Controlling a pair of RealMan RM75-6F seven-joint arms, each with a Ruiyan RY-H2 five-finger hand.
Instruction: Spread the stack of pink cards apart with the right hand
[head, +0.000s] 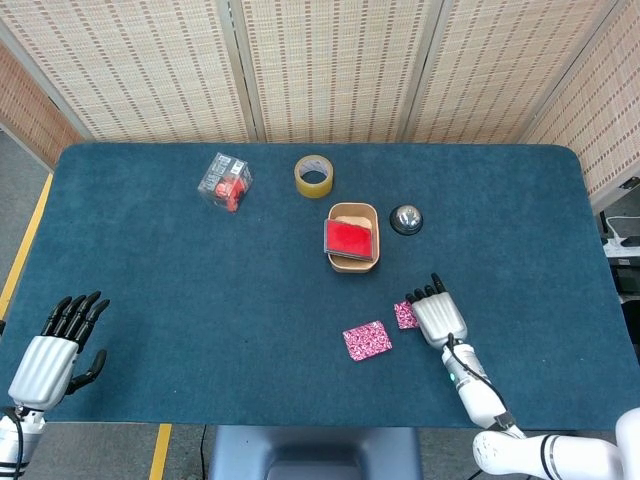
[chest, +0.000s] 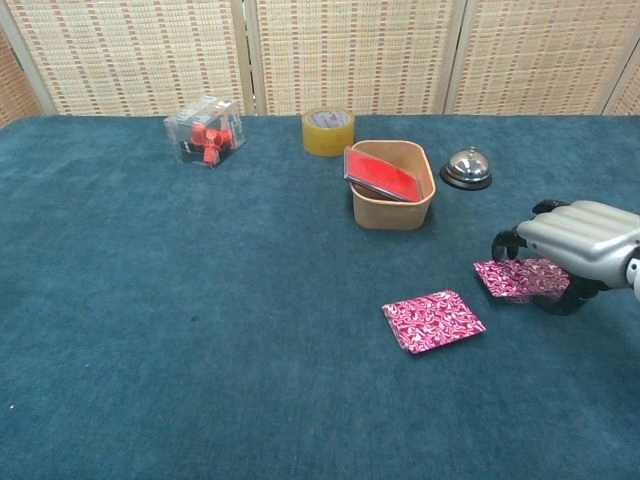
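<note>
While its dark fingers curl down over the stack, the silver right hand (chest: 578, 242) rests on the patterned pink cards (chest: 520, 278) at the bench's right-front quarter; whether it presses or pinches them cannot be told.

- Pink cards under hand: flat, patterned face up, their free edge showing toward 9 o'clock from the palm. Long axis appears to run roughly left to right in the chest view.
- Separate pink patterned card (chest: 432, 320): flat on the cloth, near the hand at about 8 o'clock, apart from the stack. Judged: spreading is begun, and a further draw would go the same way.
- Silver left hand (head: 52, 355): at the far left-front corner, fingers straight and apart, holding nothing; well apart from the cards, so the right is much the nearer.
- Tan oval tray (chest: 367, 212) with red flat pad (chest: 382, 172): at 11 o'clock.
- Chrome desk bell (chest: 466, 168): at 12 o'clock.
- Yellow tape roll (chest: 328, 131) and clear plastic box of red pieces (chest: 205, 129): rear.
- Bench (chest: 150, 330): dark teal cloth.
- Room: woven cane screens (head: 330, 60) behind.
</note>
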